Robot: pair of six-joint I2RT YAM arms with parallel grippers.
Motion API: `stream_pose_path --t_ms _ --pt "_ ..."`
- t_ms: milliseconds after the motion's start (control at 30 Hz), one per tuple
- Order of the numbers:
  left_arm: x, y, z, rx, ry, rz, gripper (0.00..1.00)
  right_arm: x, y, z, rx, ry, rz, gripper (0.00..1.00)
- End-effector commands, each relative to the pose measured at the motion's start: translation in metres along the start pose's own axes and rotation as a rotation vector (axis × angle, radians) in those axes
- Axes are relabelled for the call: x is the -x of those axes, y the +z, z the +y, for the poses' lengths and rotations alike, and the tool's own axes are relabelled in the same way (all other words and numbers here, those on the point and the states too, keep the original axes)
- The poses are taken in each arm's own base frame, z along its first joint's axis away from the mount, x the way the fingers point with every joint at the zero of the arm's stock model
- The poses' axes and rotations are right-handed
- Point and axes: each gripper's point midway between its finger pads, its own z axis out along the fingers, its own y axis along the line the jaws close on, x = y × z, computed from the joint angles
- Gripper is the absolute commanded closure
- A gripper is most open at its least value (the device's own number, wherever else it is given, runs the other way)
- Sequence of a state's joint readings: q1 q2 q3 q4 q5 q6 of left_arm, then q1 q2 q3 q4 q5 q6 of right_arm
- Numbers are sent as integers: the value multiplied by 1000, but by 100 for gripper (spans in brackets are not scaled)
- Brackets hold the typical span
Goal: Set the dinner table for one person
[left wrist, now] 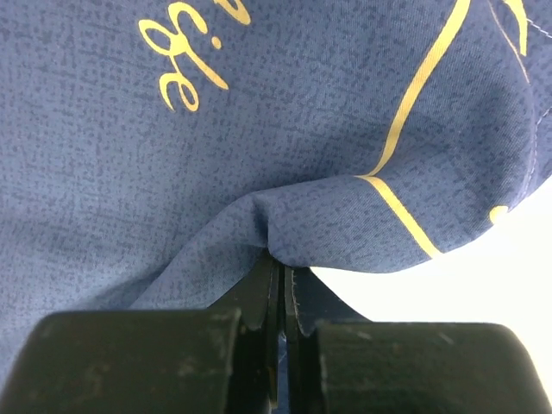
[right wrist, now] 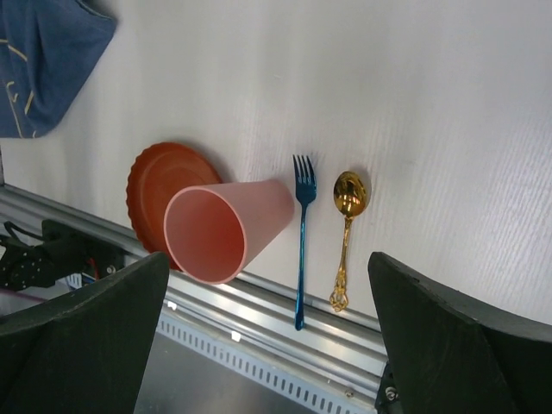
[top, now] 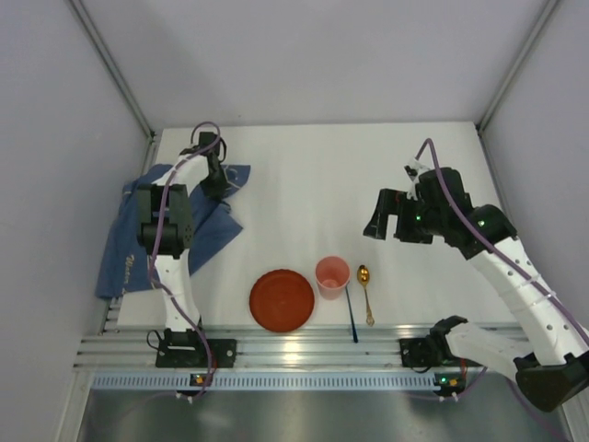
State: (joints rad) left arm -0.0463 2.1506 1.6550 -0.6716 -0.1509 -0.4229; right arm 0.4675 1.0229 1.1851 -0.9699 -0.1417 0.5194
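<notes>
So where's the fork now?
In the top view, the blue fork lies right of centre by the near rail, between the pink cup and the gold spoon.

3 grey walls [top: 313, 55] (aluminium corner posts [top: 114, 69]), even light

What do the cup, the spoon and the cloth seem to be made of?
The cup is likely plastic: matte pink with a thin, even wall. The spoon is probably metal: polished gold with mirror-like reflections. The cloth is woven fabric: visible weave and soft folds.
</notes>
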Motion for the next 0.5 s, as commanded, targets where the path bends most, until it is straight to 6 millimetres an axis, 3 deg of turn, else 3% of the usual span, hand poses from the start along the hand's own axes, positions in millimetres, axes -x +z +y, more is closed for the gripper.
stream_pose_path --t_ms 0,133,267,333,367,433,467 --pt "15 4 -14 -59 -37 -27 100 16 -4 17 79 -40 -62 0" --pt "30 -12 -31 -129 -73 -54 100 10 -2 12 69 -42 -49 0" --pt "57 -37 -65 -232 -127 -109 100 7 -7 7 53 -48 -63 0" --pt "59 -45 -93 -316 -128 -95 100 5 -10 6 53 -52 -72 0" --pt "72 -58 -109 -362 -147 -121 100 5 -10 4 47 -55 -74 0" --pt "68 -65 -145 -448 -157 -95 100 1 -12 1 40 -56 -74 0" --pt "78 -81 -163 -506 -159 -121 100 1 -13 -1 33 -57 -78 0"
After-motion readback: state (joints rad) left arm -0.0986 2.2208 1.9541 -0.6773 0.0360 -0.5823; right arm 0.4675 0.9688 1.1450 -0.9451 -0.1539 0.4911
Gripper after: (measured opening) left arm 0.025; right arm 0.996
